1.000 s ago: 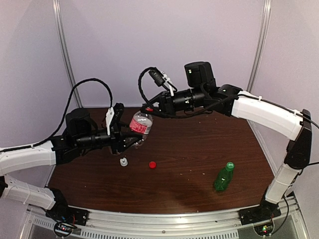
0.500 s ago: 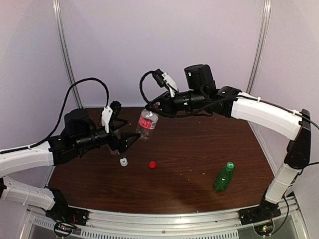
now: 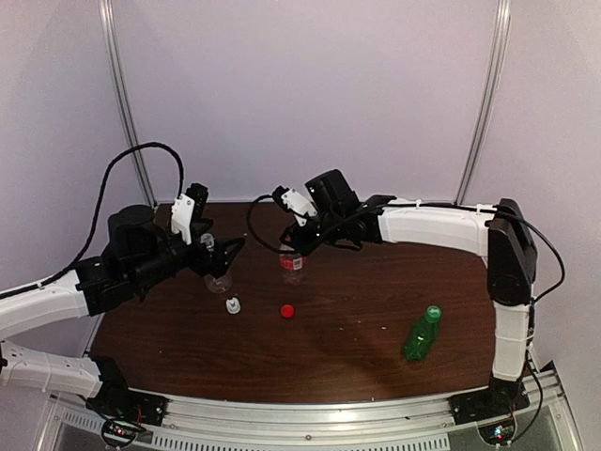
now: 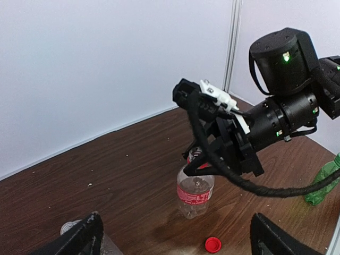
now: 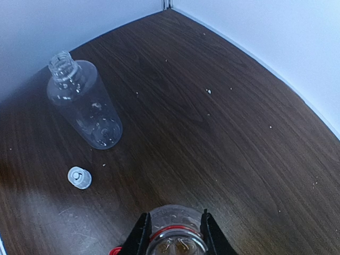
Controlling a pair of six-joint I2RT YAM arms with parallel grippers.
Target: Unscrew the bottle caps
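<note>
A red-labelled bottle (image 3: 292,267) with no cap hangs just above the table, and my right gripper (image 3: 294,246) is shut on its neck (image 5: 177,240) from above. The red cap (image 3: 287,310) lies loose in front of it, and the white nozzle cap (image 3: 232,303) lies to its left. My left gripper (image 3: 218,256) is open and empty, left of that bottle and just above an uncapped clear bottle (image 3: 219,280). In the left wrist view its fingers (image 4: 79,237) frame the red-labelled bottle (image 4: 195,189) from a distance. A green bottle (image 3: 422,334) leans at the right with its green cap (image 3: 433,311) on.
The dark wooden table (image 3: 376,282) is walled by pale panels at the back and sides. A black cable (image 4: 212,159) loops off the right wrist beside the held bottle. Small crumbs dot the wood.
My left gripper opened, let go of the red-labelled bottle and drew back to the left. The right arm carried the bottle down and is still lowering it toward the table.
</note>
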